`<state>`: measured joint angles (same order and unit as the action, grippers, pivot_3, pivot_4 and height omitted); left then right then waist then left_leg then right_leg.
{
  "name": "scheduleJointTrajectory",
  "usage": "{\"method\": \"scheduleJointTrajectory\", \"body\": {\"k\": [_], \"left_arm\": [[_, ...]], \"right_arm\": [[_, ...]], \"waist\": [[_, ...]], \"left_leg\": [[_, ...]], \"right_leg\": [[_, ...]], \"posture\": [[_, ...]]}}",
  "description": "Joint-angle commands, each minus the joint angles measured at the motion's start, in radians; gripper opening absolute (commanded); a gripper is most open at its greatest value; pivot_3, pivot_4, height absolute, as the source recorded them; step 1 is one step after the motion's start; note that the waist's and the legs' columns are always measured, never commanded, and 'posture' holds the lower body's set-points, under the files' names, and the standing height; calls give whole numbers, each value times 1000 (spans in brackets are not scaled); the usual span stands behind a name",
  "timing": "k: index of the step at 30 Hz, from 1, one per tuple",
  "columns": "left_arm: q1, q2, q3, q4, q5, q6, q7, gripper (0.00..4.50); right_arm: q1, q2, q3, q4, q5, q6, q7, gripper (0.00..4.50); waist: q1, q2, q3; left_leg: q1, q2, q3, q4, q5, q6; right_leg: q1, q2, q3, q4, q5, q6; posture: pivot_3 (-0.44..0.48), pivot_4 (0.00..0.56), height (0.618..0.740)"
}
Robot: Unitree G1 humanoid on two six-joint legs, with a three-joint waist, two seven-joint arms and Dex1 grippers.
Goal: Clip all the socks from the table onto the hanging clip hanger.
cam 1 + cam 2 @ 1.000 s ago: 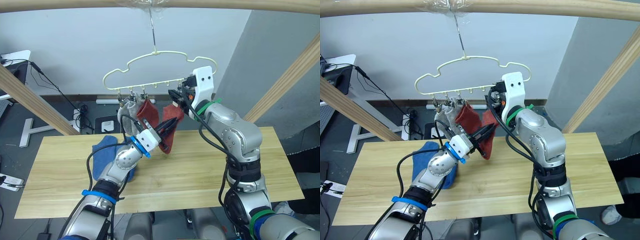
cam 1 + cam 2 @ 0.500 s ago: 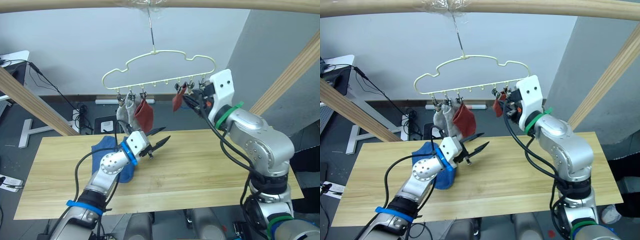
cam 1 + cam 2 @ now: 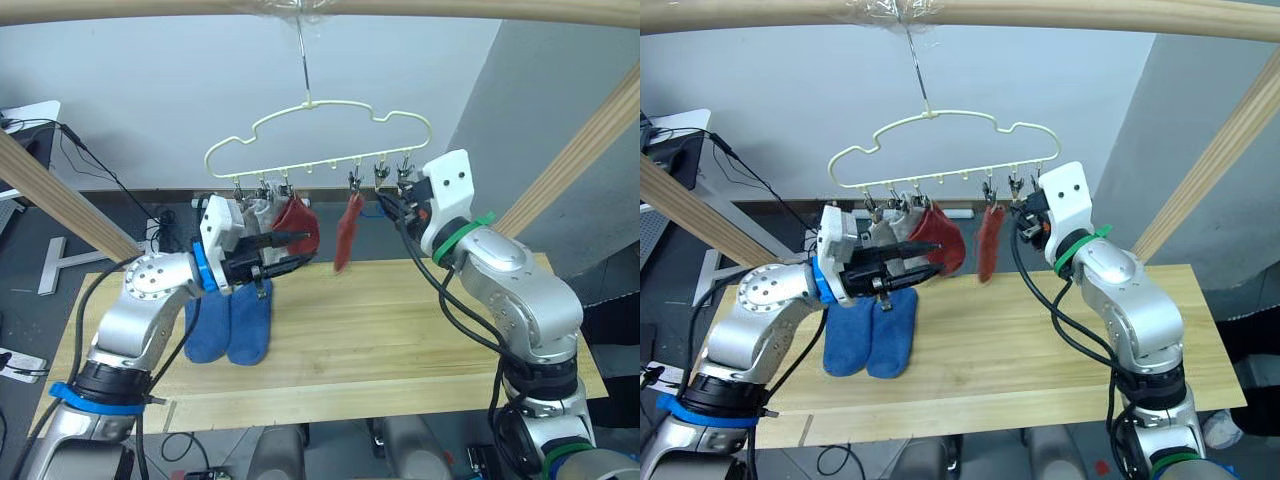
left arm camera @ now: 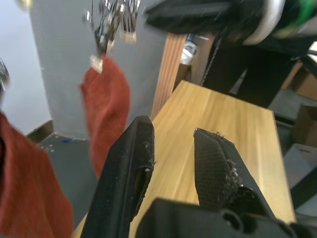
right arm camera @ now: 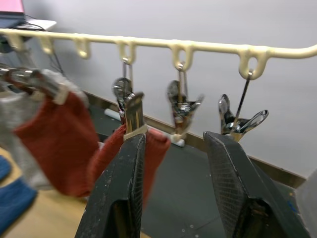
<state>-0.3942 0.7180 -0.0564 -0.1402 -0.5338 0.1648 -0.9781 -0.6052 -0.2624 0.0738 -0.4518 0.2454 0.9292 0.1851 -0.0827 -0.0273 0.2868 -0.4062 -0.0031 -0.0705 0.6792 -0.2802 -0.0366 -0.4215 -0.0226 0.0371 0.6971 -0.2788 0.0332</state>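
— Socks first: where are they, and what differs from a moment ago?

— Four hang from the clip hanger (image 3: 318, 140). Two light grey socks (image 3: 256, 212) and a rust-red sock (image 3: 298, 225) bunch together on the clips nearest the robot's left. A second rust-red sock (image 3: 346, 232) now dangles on its own from the fourth clip; a moment ago it was held in the left gripper's fingers. Two blue socks (image 3: 230, 322) lie side by side, touching, on the table (image 3: 400, 330), toward its left part.

— And the grippers?

— The right gripper (image 5: 173, 173) has let go and drawn back toward the robot's right. Its fingers stand partly apart, holding nothing, pointing at the two bare clips (image 5: 184, 106) at that end of the bar. The left gripper (image 3: 285, 254) has risen a little; its fingers are parted a little and empty, just in front of the first rust-red sock.

— What room is there?

— The tabletop to the right of the blue socks is bare wood out to its right edge. Slanted wooden poles (image 3: 565, 160) stand at both sides, well apart from the hanger, and a wooden crossbar (image 3: 450, 8) holds its hook.
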Motion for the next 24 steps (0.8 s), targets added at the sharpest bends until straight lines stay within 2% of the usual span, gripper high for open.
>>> {"method": "scheduleJointTrajectory", "body": {"k": [1, 8, 24], "left_arm": [[-25, 6, 36, -70, -38, 64, -11, 1671], [-70, -17, 63, -100, -66, 145, 0, 1671], [-82, -58, 62, -98, -28, 146, -7, 1671]], "right_arm": [[-29, 16, 7, 27, -33, -66, -14, 1915], [-56, 58, 17, 117, -69, -131, -24, 1915], [-121, 133, 31, 254, -124, -218, -34, 1915]], "waist": [[1, 0, 0], [3, 0, 0], [9, 0, 0]], "left_leg": [[0, 0, 0, 0, 0, 0], [0, 0, -1, 0, 0, 0], [0, 0, 0, 0, 0, 0]], "right_leg": [[0, 0, 0, 0, 0, 0], [0, 0, 0, 0, 0, 0], [0, 0, 0, 0, 0, 0]], "posture": [[-10, 252, 720], [5, 249, 720], [2, 250, 720]]}}
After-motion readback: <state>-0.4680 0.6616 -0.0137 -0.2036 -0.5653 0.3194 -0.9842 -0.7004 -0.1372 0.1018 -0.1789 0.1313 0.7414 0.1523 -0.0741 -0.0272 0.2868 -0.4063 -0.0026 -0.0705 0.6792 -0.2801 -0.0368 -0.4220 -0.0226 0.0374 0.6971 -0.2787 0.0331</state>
